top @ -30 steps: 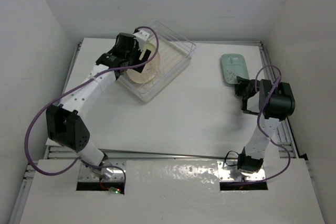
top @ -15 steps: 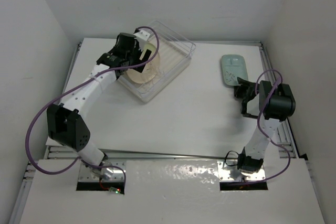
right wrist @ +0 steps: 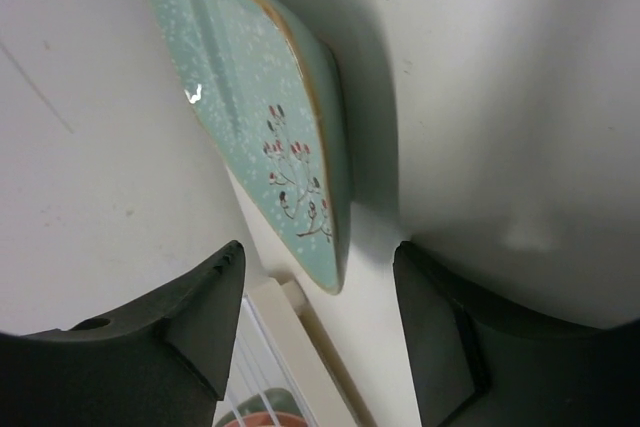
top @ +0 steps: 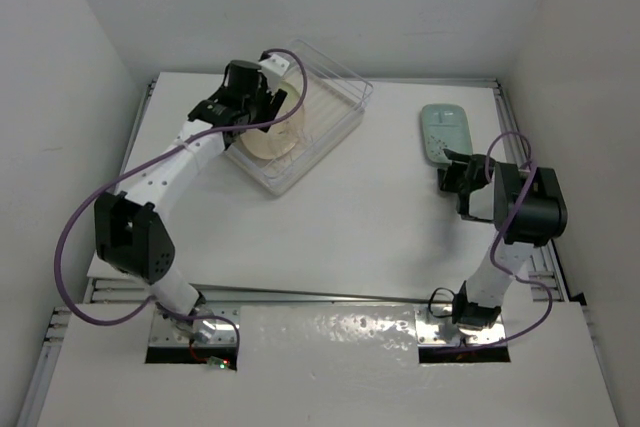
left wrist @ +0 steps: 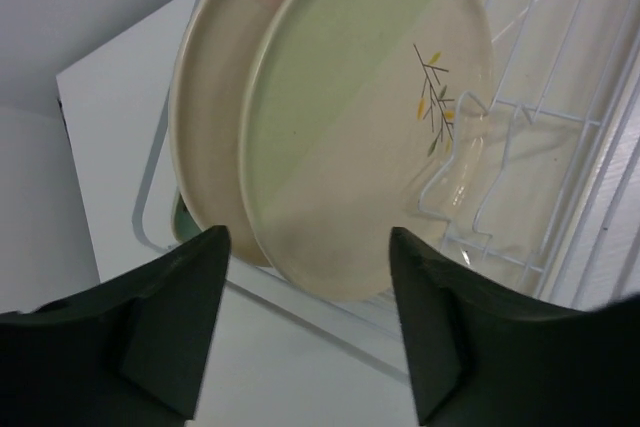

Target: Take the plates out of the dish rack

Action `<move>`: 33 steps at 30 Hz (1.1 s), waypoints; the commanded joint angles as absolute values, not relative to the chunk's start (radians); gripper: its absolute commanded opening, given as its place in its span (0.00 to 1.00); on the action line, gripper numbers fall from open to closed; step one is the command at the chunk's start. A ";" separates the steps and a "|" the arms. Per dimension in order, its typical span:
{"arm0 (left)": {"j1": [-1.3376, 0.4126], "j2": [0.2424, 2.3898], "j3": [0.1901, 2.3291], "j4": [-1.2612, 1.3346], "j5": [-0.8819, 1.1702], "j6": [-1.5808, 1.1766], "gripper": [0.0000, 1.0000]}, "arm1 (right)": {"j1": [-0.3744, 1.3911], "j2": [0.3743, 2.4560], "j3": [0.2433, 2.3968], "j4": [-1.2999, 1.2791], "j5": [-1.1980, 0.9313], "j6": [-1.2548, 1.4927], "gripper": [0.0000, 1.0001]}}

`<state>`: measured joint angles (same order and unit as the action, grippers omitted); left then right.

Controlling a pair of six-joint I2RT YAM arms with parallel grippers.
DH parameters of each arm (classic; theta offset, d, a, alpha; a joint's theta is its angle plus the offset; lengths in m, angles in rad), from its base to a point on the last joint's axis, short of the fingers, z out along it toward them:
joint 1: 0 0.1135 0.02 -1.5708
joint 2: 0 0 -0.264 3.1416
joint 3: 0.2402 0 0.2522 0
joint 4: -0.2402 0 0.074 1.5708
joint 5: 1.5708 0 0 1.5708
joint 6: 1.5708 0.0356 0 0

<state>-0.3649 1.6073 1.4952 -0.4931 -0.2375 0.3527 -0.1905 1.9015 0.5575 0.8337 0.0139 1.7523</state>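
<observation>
The clear dish rack point(top: 320, 97) stands at the back left of the table. Two round plates stand on edge in it: a cream and pale-green plate point(left wrist: 360, 117) with a dark sprig in front, and a cream-and-pink plate point(left wrist: 210, 97) behind it. A sliver of mint green point(left wrist: 180, 225) shows behind them. In the top view the plates point(top: 270, 139) lean at the rack's left end. My left gripper point(left wrist: 310, 292) is open just before the lower rims, touching nothing. A mint-green divided plate point(top: 447, 131) lies on the table at the back right. My right gripper point(right wrist: 320, 292) is open and empty just short of its near end point(right wrist: 255, 117).
The rack's white wire dividers and clear wall point(left wrist: 560, 147) rise right of the plates. A metal rail point(top: 515, 137) runs along the table's right edge beside the mint plate. White walls close in on both sides.
My right wrist has turned and shifted slightly left, staying open near the mint plate. My left gripper has edged a little toward the plates in the rack.
</observation>
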 commanded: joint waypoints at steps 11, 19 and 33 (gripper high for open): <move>-0.331 1.769 1.628 -0.367 -0.273 0.359 0.59 | -0.186 1.720 0.621 0.410 -0.057 1.470 0.63; -0.331 1.763 1.638 -0.368 -0.265 0.370 0.59 | -0.184 1.672 0.640 0.402 -0.152 1.323 0.60; -0.296 1.825 1.580 -0.373 -0.193 0.301 0.52 | -0.186 1.539 0.738 0.288 -0.242 1.068 0.59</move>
<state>-0.3069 1.8126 1.5867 -0.4026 -0.2218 0.3290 -0.1875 1.5864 0.7010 0.3046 -0.2012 1.1591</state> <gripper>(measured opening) 0.527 0.588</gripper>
